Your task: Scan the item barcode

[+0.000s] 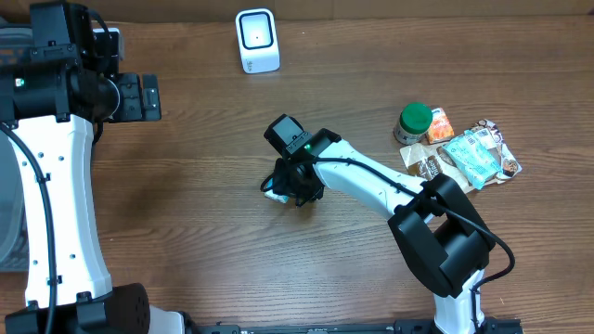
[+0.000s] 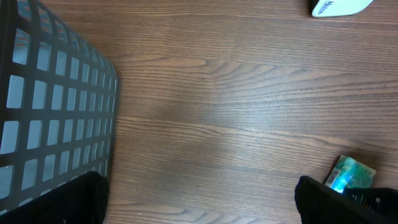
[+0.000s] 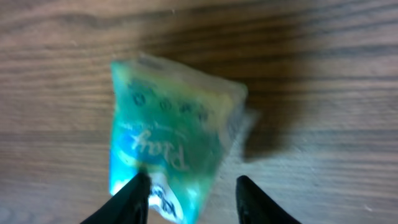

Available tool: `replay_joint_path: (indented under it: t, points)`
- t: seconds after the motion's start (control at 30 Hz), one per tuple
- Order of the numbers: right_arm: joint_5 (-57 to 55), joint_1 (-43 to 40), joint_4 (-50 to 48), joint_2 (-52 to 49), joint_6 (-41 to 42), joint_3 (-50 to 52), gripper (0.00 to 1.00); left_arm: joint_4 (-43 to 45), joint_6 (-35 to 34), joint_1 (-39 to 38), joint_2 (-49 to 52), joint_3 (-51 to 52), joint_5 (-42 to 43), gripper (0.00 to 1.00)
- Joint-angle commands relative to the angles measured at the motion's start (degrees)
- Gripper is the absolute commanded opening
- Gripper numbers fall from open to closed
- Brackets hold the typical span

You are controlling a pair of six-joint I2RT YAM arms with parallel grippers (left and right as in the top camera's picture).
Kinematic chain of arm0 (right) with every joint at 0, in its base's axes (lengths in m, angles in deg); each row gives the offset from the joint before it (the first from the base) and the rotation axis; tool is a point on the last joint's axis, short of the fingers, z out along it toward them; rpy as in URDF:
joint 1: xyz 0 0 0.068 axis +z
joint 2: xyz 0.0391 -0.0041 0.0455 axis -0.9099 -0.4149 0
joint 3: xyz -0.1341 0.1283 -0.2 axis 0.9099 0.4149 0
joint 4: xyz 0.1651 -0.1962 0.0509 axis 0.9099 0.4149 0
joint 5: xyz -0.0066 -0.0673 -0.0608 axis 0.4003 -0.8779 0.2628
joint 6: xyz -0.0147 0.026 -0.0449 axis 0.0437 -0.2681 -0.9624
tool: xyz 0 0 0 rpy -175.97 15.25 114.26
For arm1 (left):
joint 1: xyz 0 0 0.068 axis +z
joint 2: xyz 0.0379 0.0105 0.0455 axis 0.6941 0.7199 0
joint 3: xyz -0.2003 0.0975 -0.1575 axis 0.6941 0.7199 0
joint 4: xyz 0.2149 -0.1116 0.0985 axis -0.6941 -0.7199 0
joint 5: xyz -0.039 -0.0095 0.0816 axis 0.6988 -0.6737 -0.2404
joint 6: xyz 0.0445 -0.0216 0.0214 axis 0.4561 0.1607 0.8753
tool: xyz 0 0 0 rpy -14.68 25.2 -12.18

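Green packet [image 3: 168,137]: lying mid-table on the wood.
Right gripper [image 3: 191,180]: hovering over it, jaws narrowish, straddling its end, one finger touching, one just clear.
Left gripper [image 2: 198,186]: hanging spread wide, empty, beside the basket [image 2: 56,106].
White scanner [image 1: 257,41]: standing at the far edge.

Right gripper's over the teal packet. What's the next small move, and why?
Probably close the right gripper: its fingers straddle the lower edge of the teal packet, but a gap shows beside one finger, so it likely isn't gripped yet.
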Motion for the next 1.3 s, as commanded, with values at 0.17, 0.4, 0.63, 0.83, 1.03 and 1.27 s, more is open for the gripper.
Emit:
replay_joint_path:
  t: [0.17,0.4,0.63,0.83,1.03,1.27]
  points:
    - [-0.09,0.33,-3.85,0.42,0.66,4.2,0.33,0.02,0.9,-0.39,0.28,-0.07,-0.5,1.0]
    - [-0.87,-0.07,-3.41,0.48,-5.2,4.46,0.16,0.02,0.9,-0.39,0.28,-0.07,-0.48,1.0]
    - [12.35,-3.08,0.52,2.69,-30.16,-0.04,0.04,0.02,0.9,-0.39,0.28,-0.07,-0.5,0.99]
    - [38.62,-6.54,-0.63,6.25,-44.22,-1.99,0.04,0.02,0.87,-0.39,0.28,-0.07,-0.48,0.99]
    - [60.48,-11.52,-4.07,7.23,-44.26,-1.99,0.04,0.02,0.87,-0.39,0.28,-0.07,-0.5,0.99]
    - [78.51,-18.86,-4.59,7.23,-41.55,-1.99,0.04,0.02,0.9,-0.39,0.28,-0.07,-0.48,1.0]
